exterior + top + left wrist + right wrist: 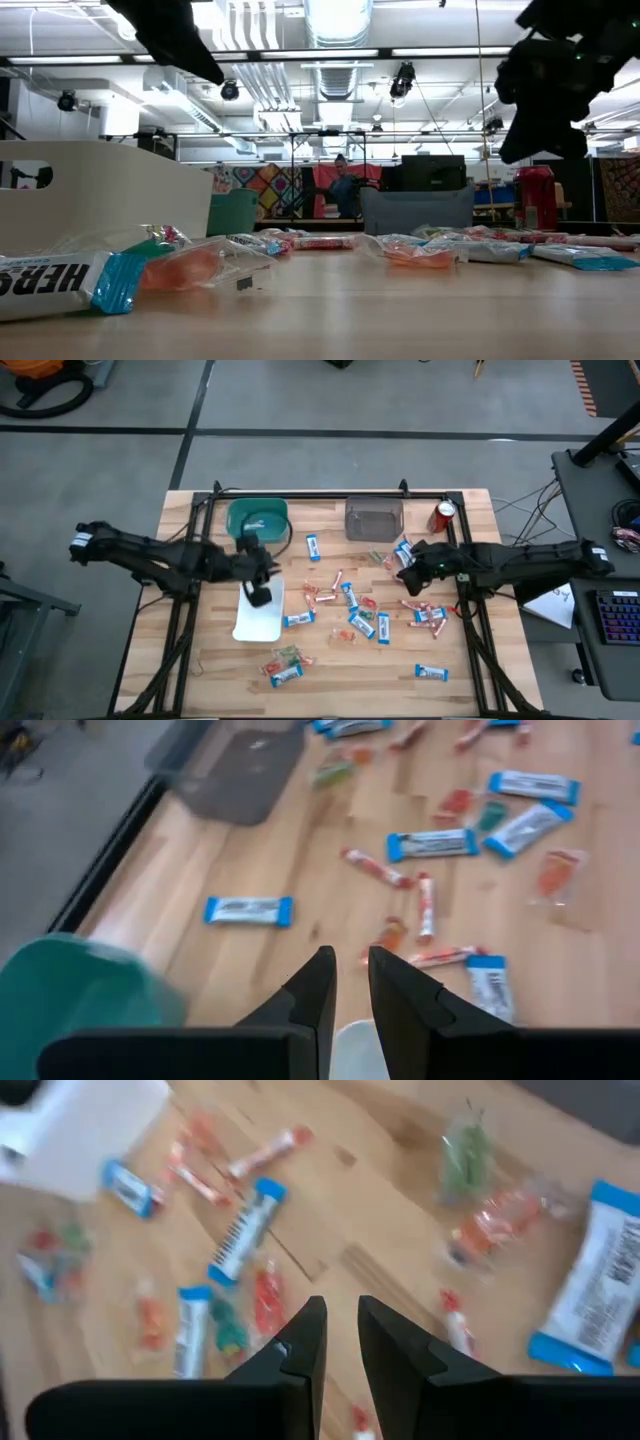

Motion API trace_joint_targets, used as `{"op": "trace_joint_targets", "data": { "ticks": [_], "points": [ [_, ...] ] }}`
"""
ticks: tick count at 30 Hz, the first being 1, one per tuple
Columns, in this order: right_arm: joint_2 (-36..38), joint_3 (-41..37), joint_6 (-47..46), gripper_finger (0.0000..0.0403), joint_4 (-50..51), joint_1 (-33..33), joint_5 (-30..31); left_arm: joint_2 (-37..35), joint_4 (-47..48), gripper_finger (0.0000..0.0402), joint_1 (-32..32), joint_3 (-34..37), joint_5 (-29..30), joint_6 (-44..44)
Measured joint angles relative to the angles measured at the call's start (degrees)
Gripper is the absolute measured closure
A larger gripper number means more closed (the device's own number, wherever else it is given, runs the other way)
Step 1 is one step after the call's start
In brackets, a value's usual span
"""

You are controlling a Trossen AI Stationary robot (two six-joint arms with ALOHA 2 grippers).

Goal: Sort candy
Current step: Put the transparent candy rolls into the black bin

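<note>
Overhead arrangement of the counter. The candy, blue-and-white bars, slim pink sticks and small clear-wrapped pieces, lies scattered over the middle and right of the counter, with a few pieces near the front edge. The left gripper hangs above the white tray, its fingers drawn to a narrow slit with nothing between them. The right gripper hovers over the right-hand candy, fingers likewise nearly together and empty. A green bin, a grey bin and a red can stand along the far edge.
</note>
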State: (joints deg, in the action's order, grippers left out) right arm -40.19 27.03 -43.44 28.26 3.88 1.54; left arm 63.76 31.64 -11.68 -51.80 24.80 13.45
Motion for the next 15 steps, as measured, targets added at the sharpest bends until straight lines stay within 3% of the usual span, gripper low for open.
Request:
{"op": "trace_joint_targets", "data": {
  "ticks": [7, 15],
  "points": [
    [-7.95, 6.91, -0.62, 0.0346, 12.11, -2.13, -0.49, -0.2, -11.79, 0.0354, -4.21, 8.34, 0.18, 3.96],
    [-15.94, 12.48, -3.08, 0.0346, 19.64, -7.46, -3.24, -0.32, -13.64, 0.0354, -4.26, 10.1, 3.17, 6.78]
  ]
}}
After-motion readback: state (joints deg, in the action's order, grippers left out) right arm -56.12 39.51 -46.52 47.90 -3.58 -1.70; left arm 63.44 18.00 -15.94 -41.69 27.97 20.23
